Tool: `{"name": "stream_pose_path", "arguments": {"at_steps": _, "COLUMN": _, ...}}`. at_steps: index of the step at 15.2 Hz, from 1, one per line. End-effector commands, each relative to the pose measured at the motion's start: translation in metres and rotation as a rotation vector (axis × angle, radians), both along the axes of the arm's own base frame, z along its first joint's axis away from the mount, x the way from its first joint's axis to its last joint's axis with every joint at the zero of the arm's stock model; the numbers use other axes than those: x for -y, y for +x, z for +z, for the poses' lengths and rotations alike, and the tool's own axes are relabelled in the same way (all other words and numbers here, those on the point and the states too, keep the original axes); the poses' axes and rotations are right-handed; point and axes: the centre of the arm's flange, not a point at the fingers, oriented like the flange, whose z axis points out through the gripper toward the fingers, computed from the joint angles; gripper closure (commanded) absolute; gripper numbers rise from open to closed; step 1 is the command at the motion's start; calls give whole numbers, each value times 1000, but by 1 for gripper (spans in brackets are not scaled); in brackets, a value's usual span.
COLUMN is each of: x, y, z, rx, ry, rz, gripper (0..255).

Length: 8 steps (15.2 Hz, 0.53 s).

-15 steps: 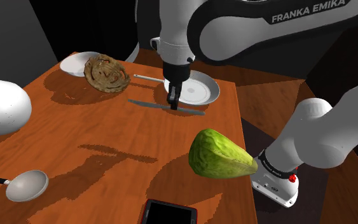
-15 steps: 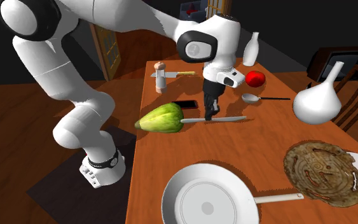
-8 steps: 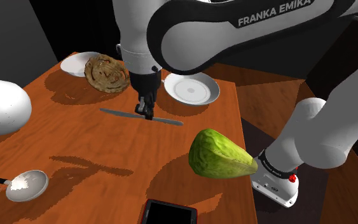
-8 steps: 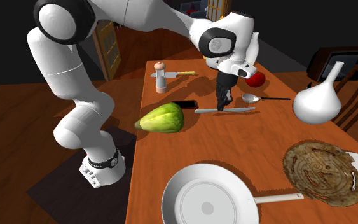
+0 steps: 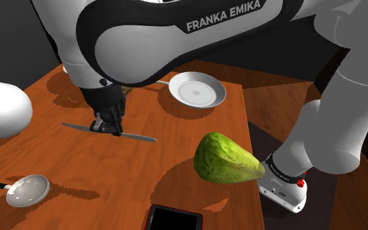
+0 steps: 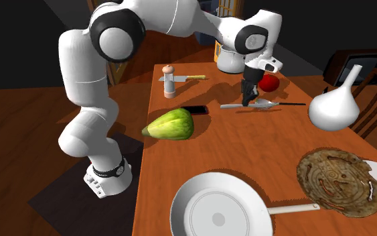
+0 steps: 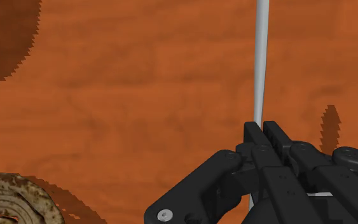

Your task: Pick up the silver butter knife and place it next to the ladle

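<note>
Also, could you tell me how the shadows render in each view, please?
Shoulder view: hard, jagged-edged shadows on the table by the ladle. Wrist view: stair-stepped shadow edges beside the butter knife. Second exterior view: dim surroundings, nothing blurred.

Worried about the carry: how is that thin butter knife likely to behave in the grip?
Probably stiff: the butter knife juts straight from both sides of the tool. Clasped near its middle, it seems balanced, though its smooth narrow body might pivot.
</note>
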Motion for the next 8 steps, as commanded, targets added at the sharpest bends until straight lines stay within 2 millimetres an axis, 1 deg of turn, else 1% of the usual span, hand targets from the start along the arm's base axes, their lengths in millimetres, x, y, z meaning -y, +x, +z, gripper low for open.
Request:
{"name": "stream_pose_path", "arguments": {"at_steps": 1, "x": -28, "y": 6, "z": 1, "rx": 0, "ry": 0, "rz": -2, "gripper": 255}}
{"name": "stream_pose_path", "arguments": {"at_steps": 7, "x": -107, "y": 27, "z": 1, "rx": 0, "ry": 0, "rz": -2, "gripper": 255}}
{"name": "stream_pose_path", "arguments": {"at_steps": 8, "x": -107, "y": 27, "z": -5, "rx": 0, "ry": 0, "rz": -2, "gripper": 255}}
